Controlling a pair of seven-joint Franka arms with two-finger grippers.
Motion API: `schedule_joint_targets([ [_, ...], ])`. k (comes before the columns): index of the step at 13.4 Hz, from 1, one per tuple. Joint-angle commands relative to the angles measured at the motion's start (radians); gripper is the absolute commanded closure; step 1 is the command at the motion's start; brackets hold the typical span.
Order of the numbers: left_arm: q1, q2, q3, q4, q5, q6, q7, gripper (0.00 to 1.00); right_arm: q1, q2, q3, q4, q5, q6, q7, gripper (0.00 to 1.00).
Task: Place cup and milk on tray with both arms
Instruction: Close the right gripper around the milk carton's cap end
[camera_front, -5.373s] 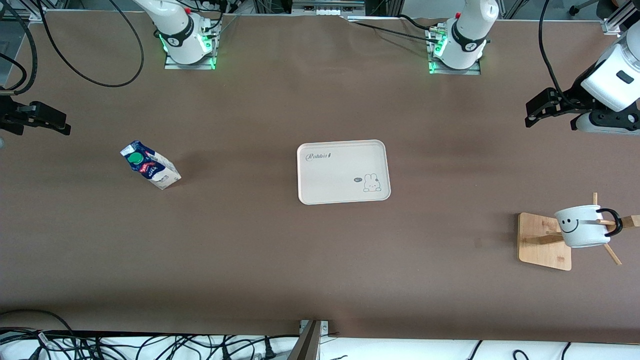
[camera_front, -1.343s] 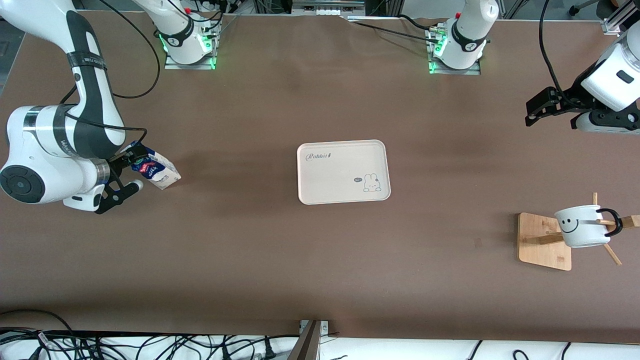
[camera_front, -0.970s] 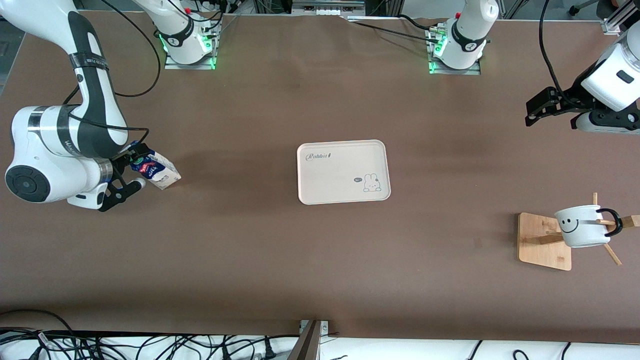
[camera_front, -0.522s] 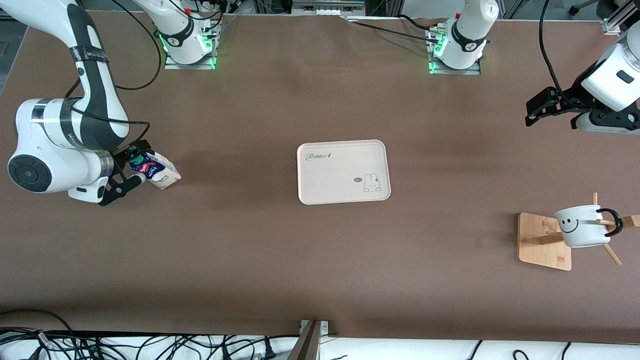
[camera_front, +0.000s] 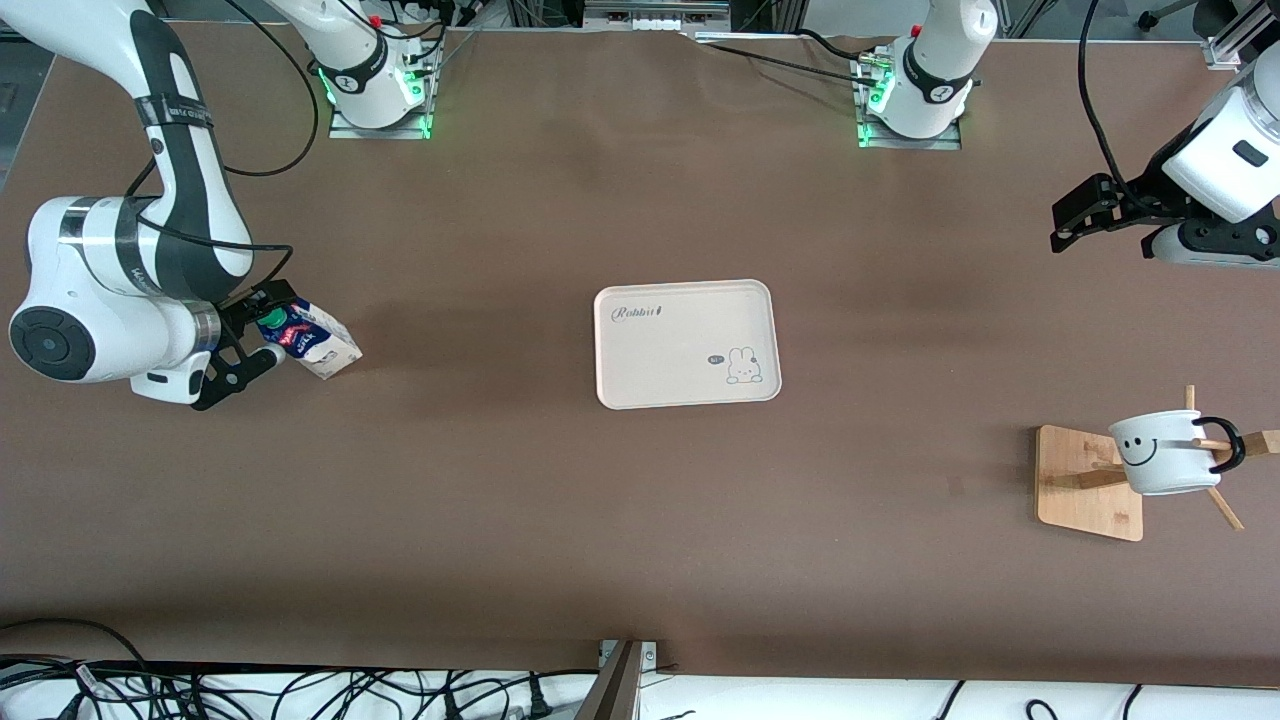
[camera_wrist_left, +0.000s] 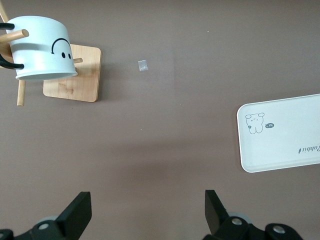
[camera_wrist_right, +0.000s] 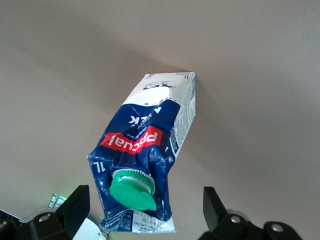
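The milk (camera_front: 318, 345), a blue and white carton with a green cap, stands on the table toward the right arm's end. My right gripper (camera_front: 255, 335) is open, with one finger on each side of the carton's top and not touching it. In the right wrist view the milk (camera_wrist_right: 150, 135) sits between the fingers of the gripper (camera_wrist_right: 145, 200). The cup (camera_front: 1165, 452) hangs on a wooden rack toward the left arm's end. The tray (camera_front: 686, 343) lies mid-table. My left gripper (camera_front: 1075, 225) waits open over the table; the left wrist view shows the gripper (camera_wrist_left: 147, 207), the cup (camera_wrist_left: 40, 50) and the tray (camera_wrist_left: 285, 135).
The wooden rack base (camera_front: 1088, 482) with slanted pegs holds the cup, nearer to the front camera than the left gripper. Both arm bases (camera_front: 375, 90) stand along the table's edge farthest from the front camera. Cables lie past the table's nearest edge.
The right arm came in from the table's end and put its open fingers around the milk's top, then shifted slightly. The milk, cup, tray and left arm have not moved.
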Motion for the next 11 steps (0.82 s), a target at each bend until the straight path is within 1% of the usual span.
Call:
schedule_joint_targets([
  [1,0.002,0.009,-0.002,0.030,0.009,-0.022,0.005,0.00,-0.003,-0.050,-0.005,-0.073,0.008,0.045,-0.022,0.00],
  [8,0.002,0.009,-0.002,0.030,0.009,-0.022,0.005,0.00,-0.001,-0.054,-0.003,-0.092,0.014,0.057,-0.019,0.00],
  [11,0.002,0.009,-0.002,0.030,0.009,-0.022,0.005,0.00,-0.001,-0.054,-0.003,-0.121,0.014,0.094,-0.021,0.00],
])
